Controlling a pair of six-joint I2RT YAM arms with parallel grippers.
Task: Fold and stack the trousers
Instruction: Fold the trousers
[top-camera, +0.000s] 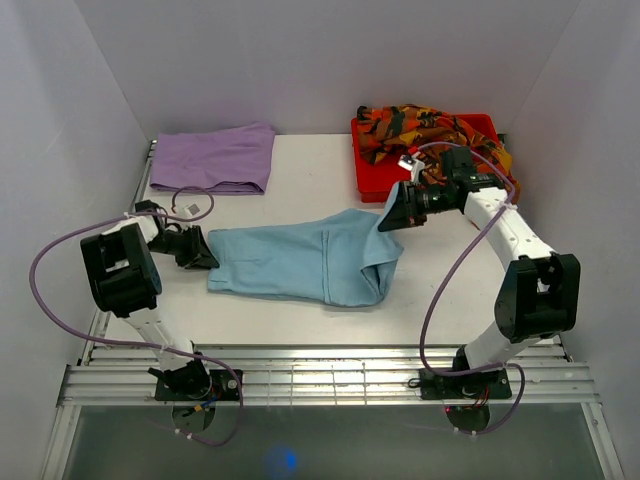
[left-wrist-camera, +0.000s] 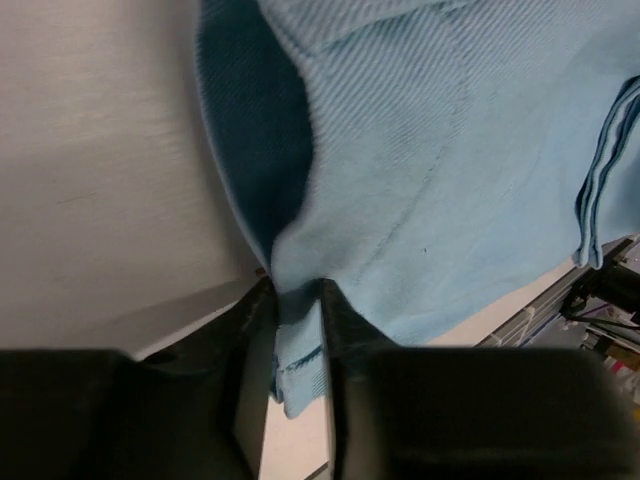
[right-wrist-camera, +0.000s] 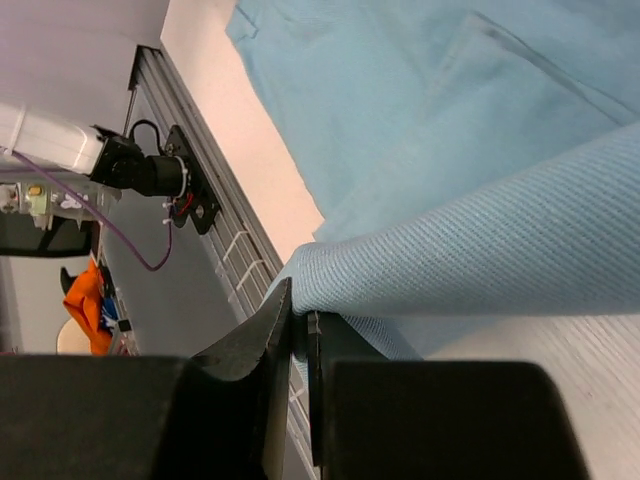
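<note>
Top external view, item: blue pair (top-camera: 290, 262), lying lengthwise across the middle of the table (top-camera: 310, 170), between the two arms. Other stock: lilac pair (top-camera: 213, 157), folded flat at the far left corner; patterned pair (top-camera: 420, 125), heaped in the red bin (top-camera: 368, 180) at the far right. Holds: left gripper (top-camera: 197, 250) sits at the left end of the blue pair, jaws narrow with the hem edge between them and cloth against both fingers. Right gripper (top-camera: 398, 213) is pinched tight on a fold at the right end, which is raised off the table and drapes from the fingers. Handling, as judged: light, limp ribbed cloth with no stiffness of its own. It is likely to sag between two holds and drag along the table rather than lift as a sheet. Not fragile; the weave should grip fairly, though a shallow pinch on one layer may slip. Best taken at seamed hems or corners, all layers together, one hold at each end.
</note>
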